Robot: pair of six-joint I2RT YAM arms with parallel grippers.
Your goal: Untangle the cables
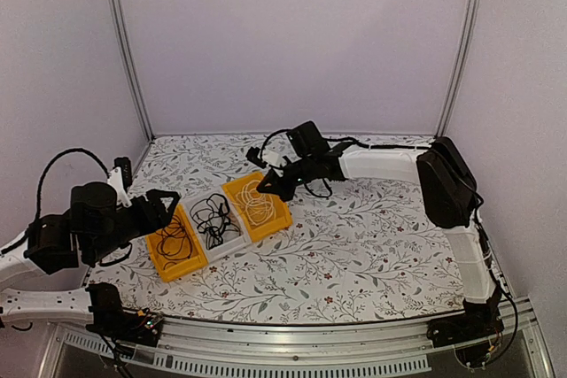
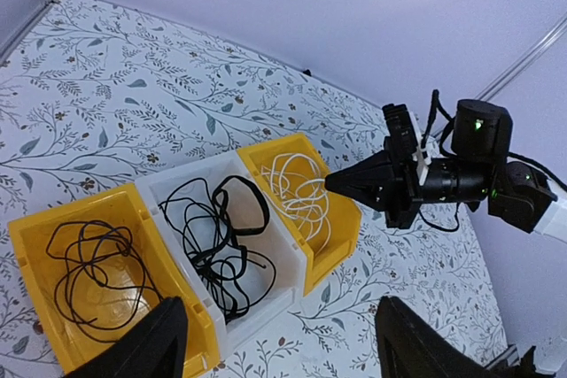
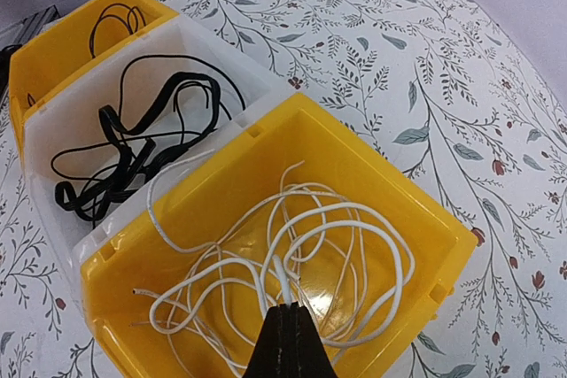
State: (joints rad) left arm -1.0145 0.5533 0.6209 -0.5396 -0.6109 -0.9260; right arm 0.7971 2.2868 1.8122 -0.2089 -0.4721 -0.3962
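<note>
A pale cream cable [image 3: 354, 227] lies in loose loops in the right yellow bin [image 3: 390, 179]. My right gripper [image 3: 286, 314] is shut on one strand of it, at about the height of that bin's rim; it also shows in the top view [image 1: 264, 188] and the left wrist view [image 2: 335, 181]. Black cables [image 2: 217, 236] lie tangled in the white middle bin [image 2: 266, 318]. Another black cable [image 2: 89, 263] lies coiled in the left yellow bin [image 2: 27, 245]. My left gripper [image 2: 283, 351] is open and empty, above the near side of the bins [image 1: 168, 210].
The three bins stand side by side in a slanted row left of centre on the floral table [image 1: 372, 245]. Metal frame posts [image 1: 124, 42] and pale walls enclose the table at the back and sides.
</note>
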